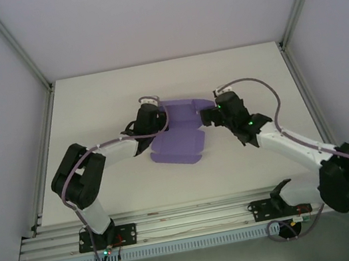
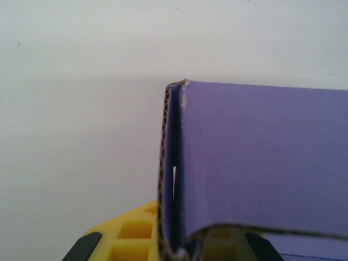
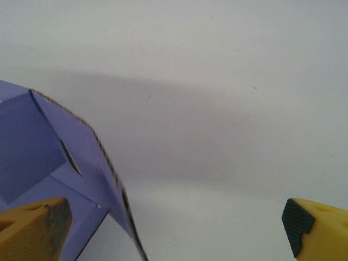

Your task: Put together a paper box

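Setting: a white counter [image 1: 89,105] seen from above, with two robot arms reaching in from the bottom edge of the frame toward its middle.
Paper box: the lavender paper box [image 1: 178,133] lies at the centre of the top view, between the two arms. It is partly folded, with one panel flat on the counter toward the bottom of the frame and other flaps raised behind it.
Left end effector: the left end effector [image 1: 159,121] meets the box's left edge, just left of centre. In the left wrist view its yellow fingers [image 2: 125,236] sit at the bottom of the frame, pressed together on a doubled-over wall of the box [image 2: 261,157], whose corrugated edge stands upright in the middle.
Right end effector: the right end effector [image 1: 211,116] is at the box's upper right corner. In the right wrist view its jaws are spread wide [image 3: 174,228], one fingertip in each lower corner. The purple card [image 3: 49,147] fills the lower left, just beside the left fingertip; nothing is pinched between them.
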